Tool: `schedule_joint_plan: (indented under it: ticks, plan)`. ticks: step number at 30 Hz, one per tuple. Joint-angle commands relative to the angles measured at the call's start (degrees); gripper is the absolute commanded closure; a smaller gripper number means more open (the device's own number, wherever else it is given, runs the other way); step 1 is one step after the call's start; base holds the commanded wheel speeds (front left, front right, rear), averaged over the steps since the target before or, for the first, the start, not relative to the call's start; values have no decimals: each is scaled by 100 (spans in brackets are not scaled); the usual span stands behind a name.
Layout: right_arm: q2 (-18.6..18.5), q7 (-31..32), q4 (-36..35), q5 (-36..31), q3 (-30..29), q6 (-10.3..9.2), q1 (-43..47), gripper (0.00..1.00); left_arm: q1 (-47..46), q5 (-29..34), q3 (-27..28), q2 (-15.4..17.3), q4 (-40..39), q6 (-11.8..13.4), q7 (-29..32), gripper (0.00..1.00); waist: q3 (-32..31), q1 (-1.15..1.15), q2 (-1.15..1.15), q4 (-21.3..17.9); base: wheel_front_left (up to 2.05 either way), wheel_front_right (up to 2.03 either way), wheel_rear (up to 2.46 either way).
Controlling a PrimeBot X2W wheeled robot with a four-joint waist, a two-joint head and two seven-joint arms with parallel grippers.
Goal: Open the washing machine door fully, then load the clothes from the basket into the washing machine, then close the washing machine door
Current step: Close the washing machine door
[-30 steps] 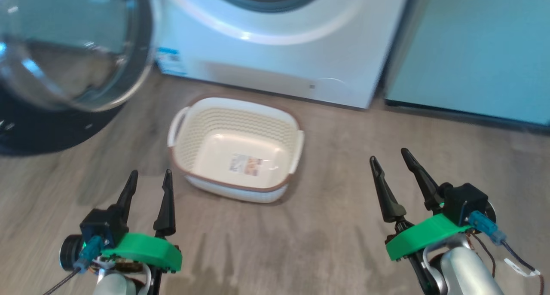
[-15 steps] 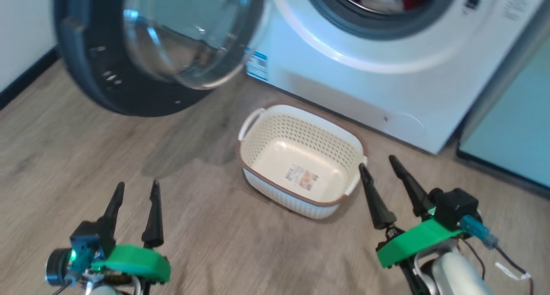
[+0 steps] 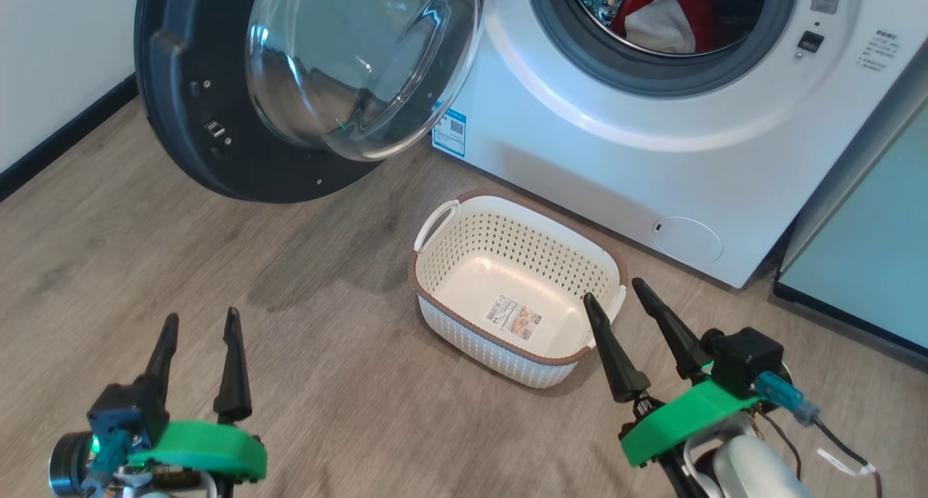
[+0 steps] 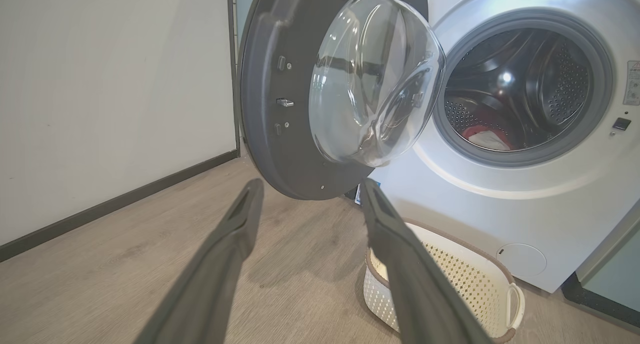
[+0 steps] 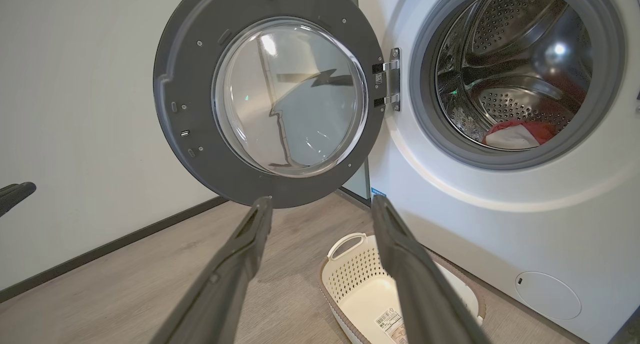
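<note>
The washing machine (image 3: 616, 164) stands at the top right with its washing machine door (image 3: 188, 121) swung wide open to the left. Red and white clothes (image 3: 670, 19) lie inside the steel drum. On the floor in front sits the cream basket (image 3: 493, 349), holding nothing but its bottom label. My left gripper (image 3: 201, 315) hovers open at the lower left, well short of the door. My right gripper (image 3: 612, 289) is open, its tips over the basket's right end. Both wrist views show the door (image 4: 280, 108) (image 5: 200, 83), clothes (image 4: 485, 136) (image 5: 520, 133) and empty fingers (image 4: 311, 184) (image 5: 322, 199).
A pale teal cabinet (image 3: 870, 251) flanks the machine on the right. A white wall with a dark baseboard (image 3: 58, 135) runs along the left. Wooden floor (image 3: 326, 382) spreads between my grippers and the basket.
The head camera has swung up and round, bringing the drum opening and the clothes into view. Both grippers stay open in much the same pose.
</note>
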Motion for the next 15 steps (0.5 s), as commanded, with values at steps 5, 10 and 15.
schedule_joint_plan:
  ticks: [5,10,15]
  plan:
    - [3,-38,-172,58,93,0,-190,0,-100,52,171,36,-217,23,-29,0,-55,0,0,-40,0,0,0]
    - [3,-38,-179,52,72,0,-164,0,-118,54,157,36,-219,22,-29,0,-57,0,0,-45,0,0,0]
    - [3,-38,-183,39,76,0,-167,0,-117,86,130,36,-229,44,-29,0,-47,0,0,-39,0,0,0]
